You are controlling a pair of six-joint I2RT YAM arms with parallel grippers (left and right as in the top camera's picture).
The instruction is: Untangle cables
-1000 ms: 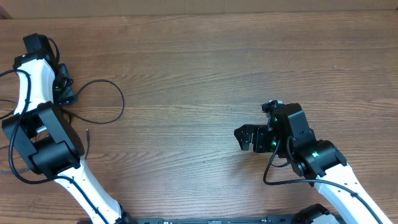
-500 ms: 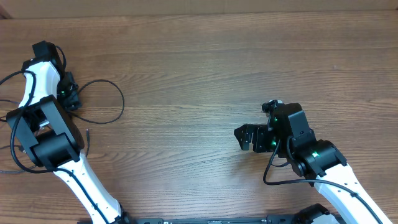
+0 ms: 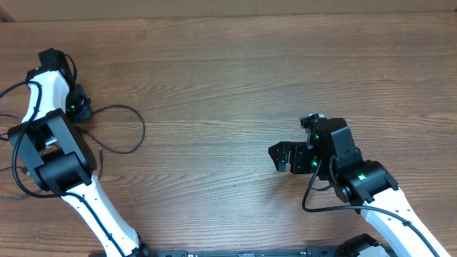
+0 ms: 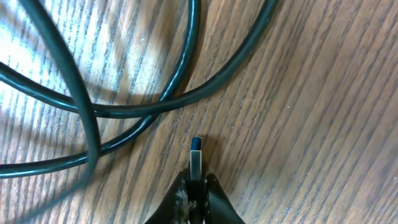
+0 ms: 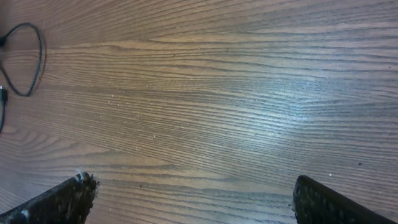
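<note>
The cables show as thin black cords. One lies in a loose loop (image 3: 142,121) on the wooden table, just right of my left gripper (image 3: 77,107) at the far left. In the left wrist view the cords (image 4: 124,112) curve and cross over one another above my left gripper (image 4: 196,186), which is shut on a small plug (image 4: 196,160) with a silver tip, low over the wood. My right gripper (image 3: 280,157) stands open right of centre, far from the cords. Nothing lies between its fingers (image 5: 62,199), and the loop (image 5: 38,56) shows small at the top left of its view.
The left arm (image 3: 53,153) stands over the table's left side, with more black wire (image 3: 8,93) trailing off the left edge beside it. The right arm (image 3: 364,182) reaches in from the lower right. Bare wood (image 3: 228,93) lies between the two grippers.
My left gripper moved a little toward the loop and closed from open onto the plug. The cable loop shifted slightly down and to the right. The right arm has not moved.
</note>
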